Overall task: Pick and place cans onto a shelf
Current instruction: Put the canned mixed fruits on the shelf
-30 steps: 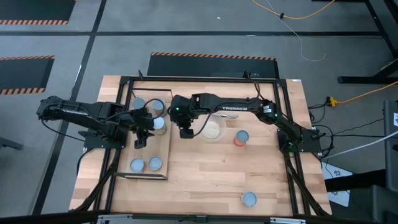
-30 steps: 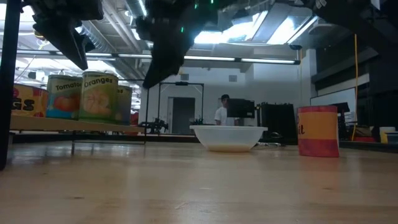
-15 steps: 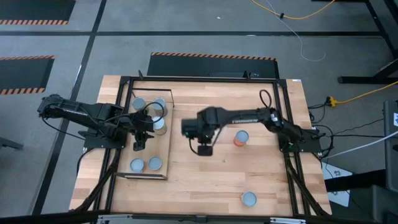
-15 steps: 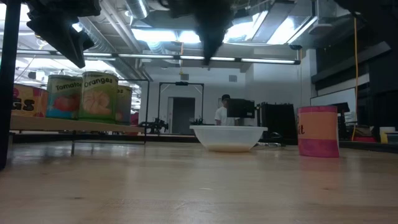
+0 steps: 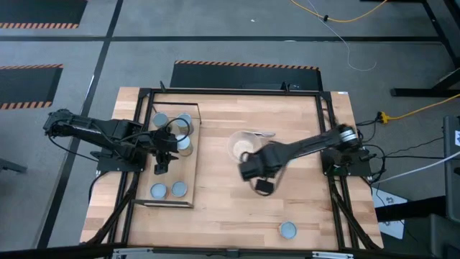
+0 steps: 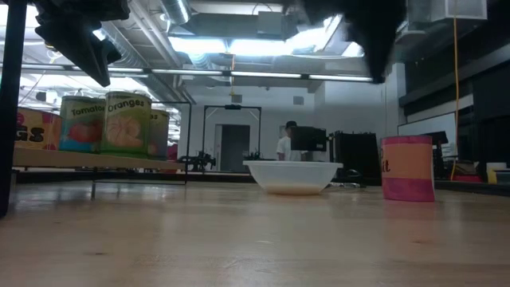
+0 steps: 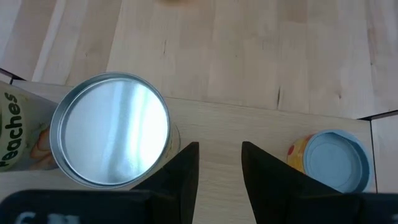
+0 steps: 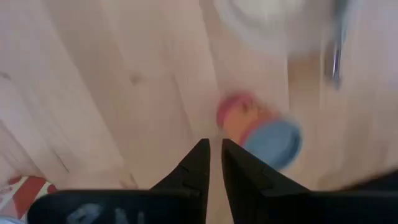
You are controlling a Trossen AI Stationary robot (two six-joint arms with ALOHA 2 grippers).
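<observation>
Lab/workshop: striped floor mats [image 5: 36,26], ceiling strip lights [image 6: 239,44], black test rig frame [image 5: 237,92].

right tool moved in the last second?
Yes. The right tool swung from beside the shelf, across the bowl, to the bowl's near-right side in the high view.

You see a silvery-topped can [image 7: 112,137] with a pale side lettered in green, a blue-lidded can [image 7: 333,160] with yellow and red sides, a pink-red can [image 6: 407,167], a white bowl [image 6: 292,175], and a light-wood shelf [image 7: 217,130].
</observation>
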